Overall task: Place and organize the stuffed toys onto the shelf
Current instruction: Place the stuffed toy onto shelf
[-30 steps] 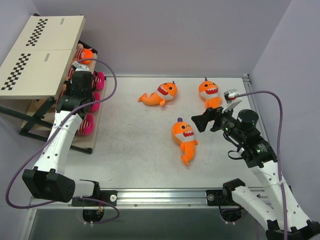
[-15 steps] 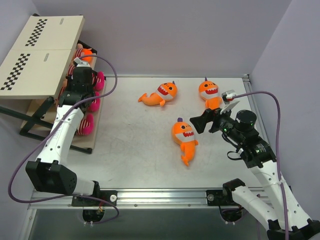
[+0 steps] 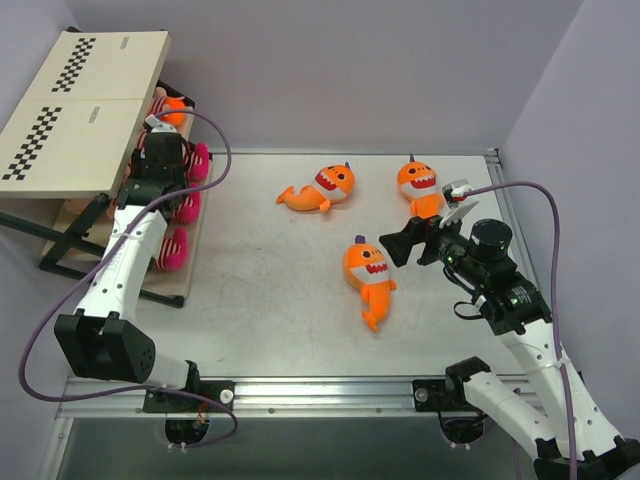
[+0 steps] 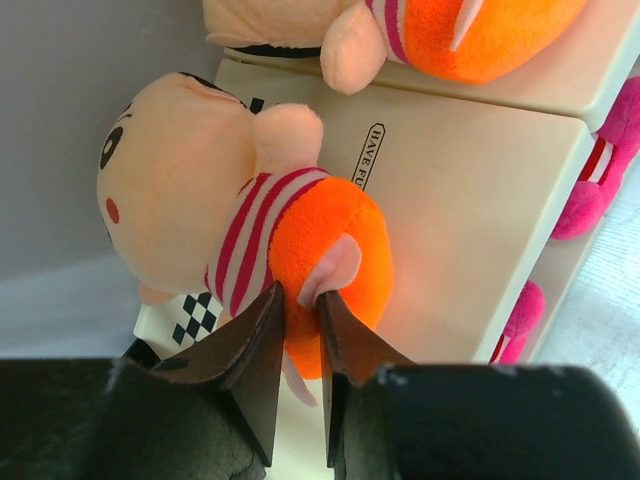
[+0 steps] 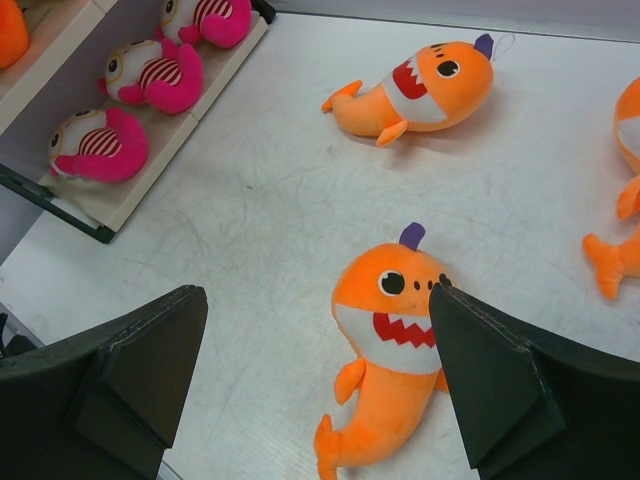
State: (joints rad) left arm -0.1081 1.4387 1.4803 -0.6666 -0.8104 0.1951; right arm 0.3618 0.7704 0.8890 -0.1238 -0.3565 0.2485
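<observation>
The shelf (image 3: 80, 110) stands at the far left. My left gripper (image 3: 160, 142) reaches in under its top boards. In the left wrist view it (image 4: 300, 300) is shut on the orange lower body of a peach-headed doll with a red-striped shirt (image 4: 250, 220), which lies on a cream board (image 4: 470, 190). A second such doll (image 4: 470, 30) lies beyond it. Three orange sharks (image 3: 368, 272) (image 3: 322, 188) (image 3: 418, 186) lie on the table. My right gripper (image 3: 405, 243) is open and empty, high over the table, to the right of the nearest shark (image 5: 395, 340).
Three pink striped dolls (image 5: 100, 145) (image 5: 155, 72) (image 5: 210, 18) sit in a row on the shelf's lowest board (image 5: 130, 205). Purple walls close in the back and right. A metal rail (image 3: 330, 390) runs along the table's near edge.
My left gripper has shifted slightly farther back along the shelf with the doll. My right gripper has edged a little to the left toward the nearest shark.
</observation>
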